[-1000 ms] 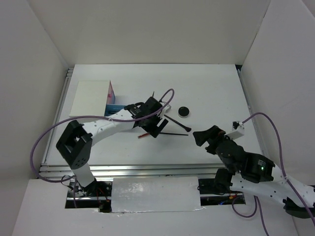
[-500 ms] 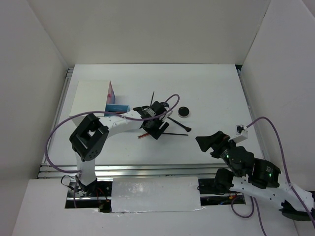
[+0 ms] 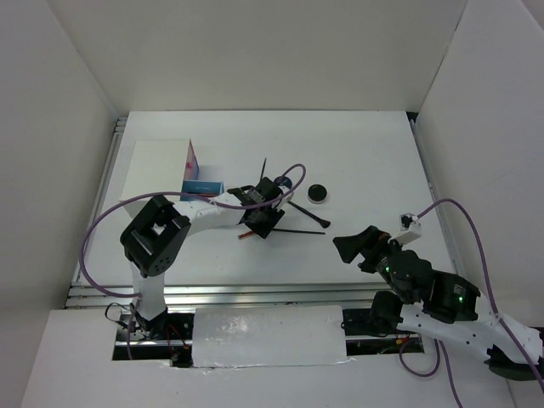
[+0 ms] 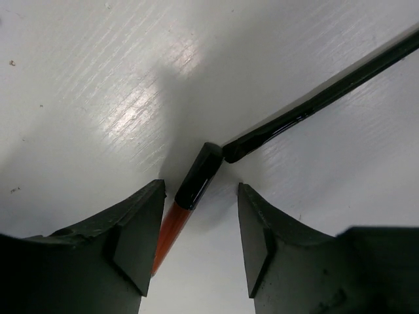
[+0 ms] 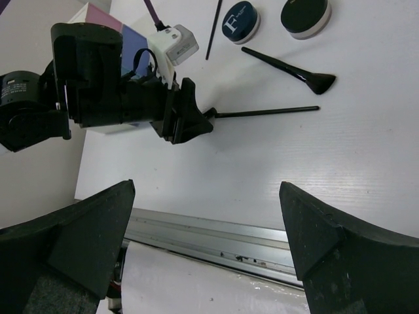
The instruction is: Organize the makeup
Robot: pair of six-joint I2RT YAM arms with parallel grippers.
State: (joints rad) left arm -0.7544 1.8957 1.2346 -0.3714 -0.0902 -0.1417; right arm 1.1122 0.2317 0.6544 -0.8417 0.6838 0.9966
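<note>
My left gripper (image 3: 263,223) is open, low over the table, its jaws on either side of a red-and-black pencil (image 4: 190,195) that lies close to the left finger (image 4: 134,235); the pencil's red end shows in the top view (image 3: 245,235). A thin black pencil (image 4: 327,98) touches its cap and runs right (image 3: 302,230). A black brush (image 3: 310,214), a black compact (image 3: 317,194), a blue-topped compact (image 5: 240,19) and a thin black stick (image 3: 263,166) lie beyond. My right gripper (image 3: 348,246) is open and empty, raised over the near right of the table.
A white box (image 3: 157,170) with a pink drawer (image 3: 193,160) and a blue drawer (image 3: 202,187) stands at the left, just behind the left arm. The table's metal front rail (image 5: 262,245) lies under the right gripper. White walls close in both sides.
The left arm's elbow has swung right and its gripper has settled over the red-and-black pencil. The right arm has barely moved.
</note>
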